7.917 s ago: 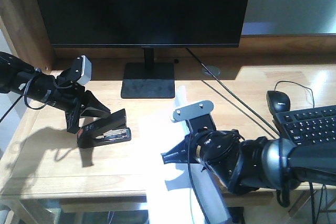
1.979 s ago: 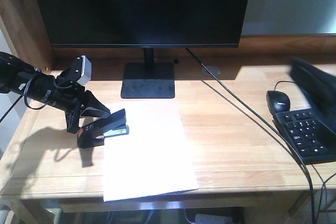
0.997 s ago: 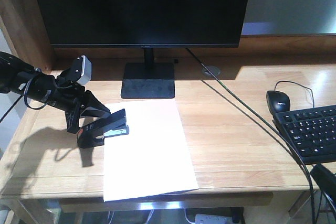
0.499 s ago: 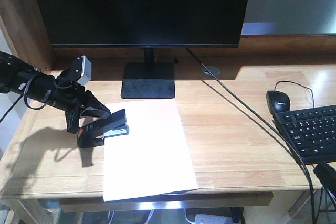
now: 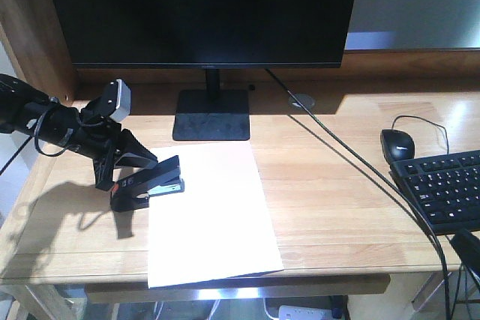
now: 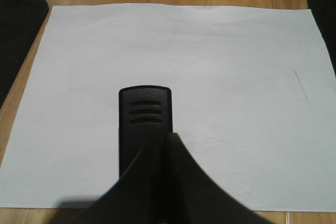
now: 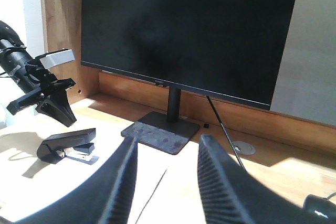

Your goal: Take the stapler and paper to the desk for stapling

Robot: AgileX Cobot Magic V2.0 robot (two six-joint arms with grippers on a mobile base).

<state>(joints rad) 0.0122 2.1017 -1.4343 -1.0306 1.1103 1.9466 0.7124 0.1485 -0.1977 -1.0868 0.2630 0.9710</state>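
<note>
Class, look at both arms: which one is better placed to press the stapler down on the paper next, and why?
Left. The left gripper sits right at the stapler, whose nose overlaps the paper's edge. The right gripper is open, empty and off at the desk's near right corner.

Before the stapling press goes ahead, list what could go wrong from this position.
1. The stapler sits over only the left edge of the paper, so a press might land the staple close to the edge or miss it.
2. The paper lies loose on the desk with its near edge past the front, so a push could slide it.
3. The left gripper sits at a slant over the stapler, so pressing there may tip it.
</note>
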